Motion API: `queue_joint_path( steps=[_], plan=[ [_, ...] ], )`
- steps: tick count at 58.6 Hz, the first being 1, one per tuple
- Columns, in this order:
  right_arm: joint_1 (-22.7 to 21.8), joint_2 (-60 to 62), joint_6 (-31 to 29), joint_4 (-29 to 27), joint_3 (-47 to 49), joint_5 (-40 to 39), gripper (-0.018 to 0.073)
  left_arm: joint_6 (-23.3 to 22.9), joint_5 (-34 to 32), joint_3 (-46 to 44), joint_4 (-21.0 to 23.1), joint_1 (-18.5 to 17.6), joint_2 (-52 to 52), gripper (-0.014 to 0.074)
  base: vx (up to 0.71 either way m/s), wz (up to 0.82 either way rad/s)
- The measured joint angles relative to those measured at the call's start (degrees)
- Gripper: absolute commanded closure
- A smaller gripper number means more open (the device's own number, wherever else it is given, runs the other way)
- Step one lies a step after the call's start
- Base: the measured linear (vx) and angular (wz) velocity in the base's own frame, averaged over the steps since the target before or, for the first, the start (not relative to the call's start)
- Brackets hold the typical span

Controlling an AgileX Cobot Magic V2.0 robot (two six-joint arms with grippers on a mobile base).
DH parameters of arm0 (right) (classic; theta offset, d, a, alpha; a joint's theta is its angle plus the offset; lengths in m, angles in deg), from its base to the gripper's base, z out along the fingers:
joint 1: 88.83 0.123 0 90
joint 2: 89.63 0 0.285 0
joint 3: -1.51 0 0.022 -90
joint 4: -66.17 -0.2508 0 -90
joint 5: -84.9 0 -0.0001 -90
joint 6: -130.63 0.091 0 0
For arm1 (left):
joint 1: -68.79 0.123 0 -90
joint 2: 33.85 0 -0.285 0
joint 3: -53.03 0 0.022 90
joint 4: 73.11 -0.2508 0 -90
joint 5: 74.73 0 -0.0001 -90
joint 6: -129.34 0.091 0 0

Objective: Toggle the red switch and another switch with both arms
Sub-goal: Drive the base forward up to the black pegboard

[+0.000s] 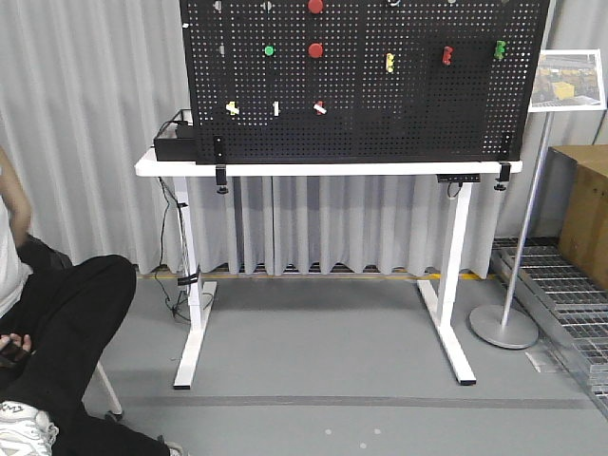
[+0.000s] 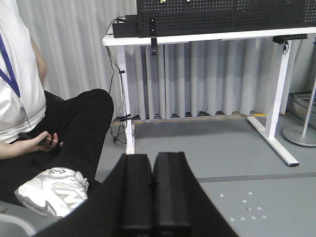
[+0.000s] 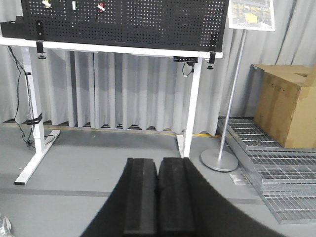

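Left gripper [image 2: 152,163] and right gripper [image 3: 158,165], fingers pressed together (empty) — red switch [image 1: 319,107], cream switch [image 1: 232,108] on pegboard [image 1: 408,109]

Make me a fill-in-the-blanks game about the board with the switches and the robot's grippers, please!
The red switch sits on a black pegboard full of tiny ____.
The pegboard stands on a table coloured ____.
In the front view, the cream switch is to the ____ of the red switch.
The left gripper and the right gripper both have their jaws ____.
Missing words: holes; white; left; shut.
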Motion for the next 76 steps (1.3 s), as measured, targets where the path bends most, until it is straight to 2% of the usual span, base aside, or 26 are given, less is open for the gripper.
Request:
queue_joint_path(
  steps=[42,76],
  plan=[
    [0.0,0.0,0.0,0.0,0.0,0.0,0.0566,0.0,0.0,0.0,0.0,0.0,0.0,0.0594,0.01,0.0],
    [0.0,0.0,0.0,0.0,0.0,0.0,0.0566,0.0,0.0,0.0,0.0,0.0,0.0,0.0594,0.16,-0.04]
  ],
)
